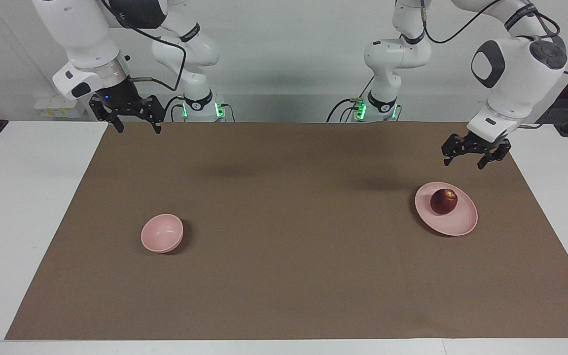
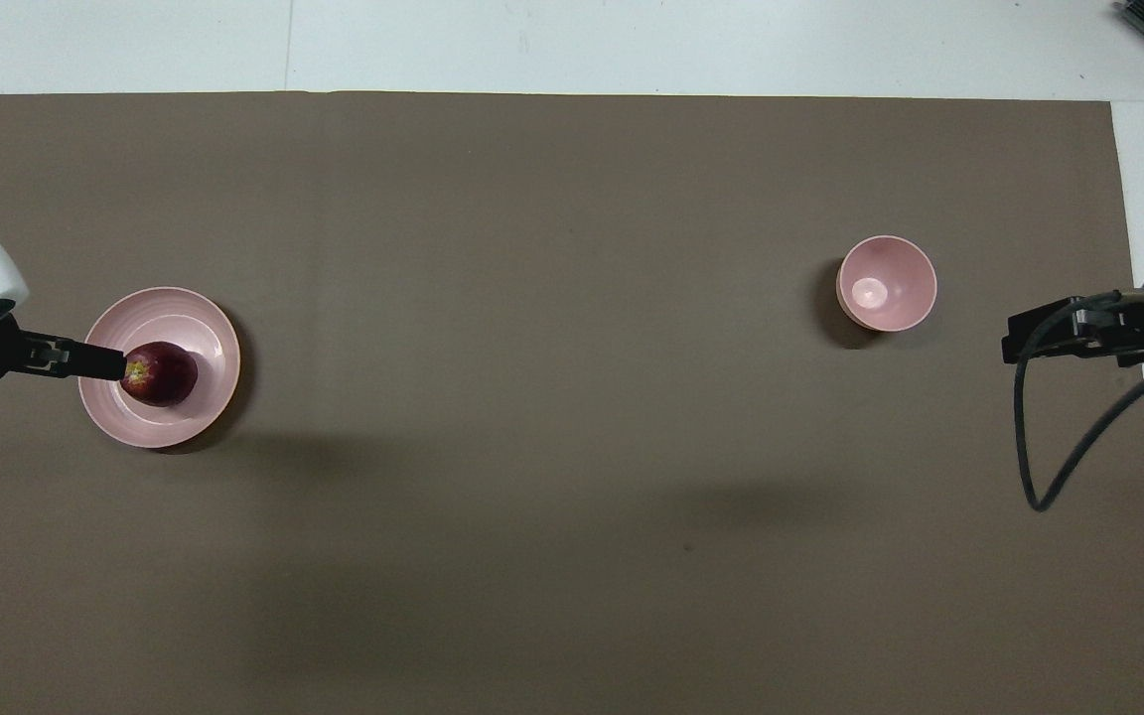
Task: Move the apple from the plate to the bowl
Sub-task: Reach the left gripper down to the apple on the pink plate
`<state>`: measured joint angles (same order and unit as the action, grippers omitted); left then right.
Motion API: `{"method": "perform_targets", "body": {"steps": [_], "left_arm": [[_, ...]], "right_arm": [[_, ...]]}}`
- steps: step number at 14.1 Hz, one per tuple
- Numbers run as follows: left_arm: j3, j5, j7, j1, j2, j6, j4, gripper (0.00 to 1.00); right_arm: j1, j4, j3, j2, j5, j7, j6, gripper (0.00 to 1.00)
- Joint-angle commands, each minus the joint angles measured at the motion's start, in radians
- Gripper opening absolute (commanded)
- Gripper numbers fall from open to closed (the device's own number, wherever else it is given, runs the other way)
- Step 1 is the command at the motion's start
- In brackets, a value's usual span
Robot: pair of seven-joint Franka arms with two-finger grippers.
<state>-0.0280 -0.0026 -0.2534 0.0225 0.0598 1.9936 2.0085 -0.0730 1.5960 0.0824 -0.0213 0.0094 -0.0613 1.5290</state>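
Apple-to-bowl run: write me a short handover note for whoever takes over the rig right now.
Left gripper: open, empty, in the air over the plate, not touching anything.
Right gripper: open, empty, waiting at the right arm's end.
Apple: on the plate, at the left arm's end.
Bowl: empty, upright, toward the right arm's end.
Done: nothing moved.
Left: grasp the apple, carry it across, release it in the bowl.
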Motion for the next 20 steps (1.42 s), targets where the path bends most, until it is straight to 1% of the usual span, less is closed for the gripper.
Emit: {"method": "perform_targets", "body": {"steps": [1, 3, 5, 8, 10, 12, 14, 15, 17, 19, 20], "left_arm": [[0.003, 0.007, -0.041, 0.024, 0.038, 0.160, 0.160, 1.00], [0.003, 0.007, -0.041, 0.022, 0.035, 0.253, 0.231, 1.00], [0.003, 0.007, -0.043, 0.014, 0.012, 0.290, 0.257, 1.00], [0.003, 0.007, -0.041, 0.005, -0.090, 0.463, 0.268, 1.00], [0.003, 0.007, -0.041, 0.005, -0.139, 0.540, 0.265, 1.00], [0.003, 0.007, -0.043, 0.007, -0.152, 0.548, 0.268, 1.00], [0.003, 0.007, -0.043, 0.008, -0.149, 0.538, 0.271, 1.00], [0.003, 0.007, -0.044, 0.011, -0.152, 0.541, 0.274, 0.85], [0.003, 0.009, -0.052, 0.016, -0.164, 0.548, 0.262, 0.37], [0.003, 0.010, -0.087, 0.016, -0.184, 0.551, 0.225, 0.01], [0.003, 0.010, -0.087, 0.016, -0.187, 0.548, 0.214, 0.00]], "right_arm": [[-0.019, 0.021, 0.007, -0.020, 0.024, 0.026, -0.003, 1.00], [-0.019, 0.021, 0.005, -0.022, 0.023, 0.018, -0.004, 1.00], [-0.018, 0.028, 0.005, -0.026, 0.021, 0.029, 0.006, 1.00], [-0.007, 0.030, 0.007, -0.017, 0.027, 0.020, 0.011, 1.00], [-0.004, 0.030, 0.007, 0.001, 0.050, -0.008, 0.020, 1.00], [0.001, 0.027, 0.011, 0.030, 0.084, -0.050, 0.026, 1.00], [0.001, 0.028, 0.014, 0.061, 0.139, -0.104, 0.042, 1.00], [0.016, 0.029, 0.017, 0.073, 0.148, -0.144, 0.052, 1.00], [0.067, 0.030, 0.017, 0.099, 0.171, -0.250, 0.086, 1.00], [0.090, 0.032, 0.017, 0.127, 0.240, -0.331, 0.117, 1.00], [0.094, 0.033, 0.017, 0.130, 0.260, -0.350, 0.125, 1.00]]}}
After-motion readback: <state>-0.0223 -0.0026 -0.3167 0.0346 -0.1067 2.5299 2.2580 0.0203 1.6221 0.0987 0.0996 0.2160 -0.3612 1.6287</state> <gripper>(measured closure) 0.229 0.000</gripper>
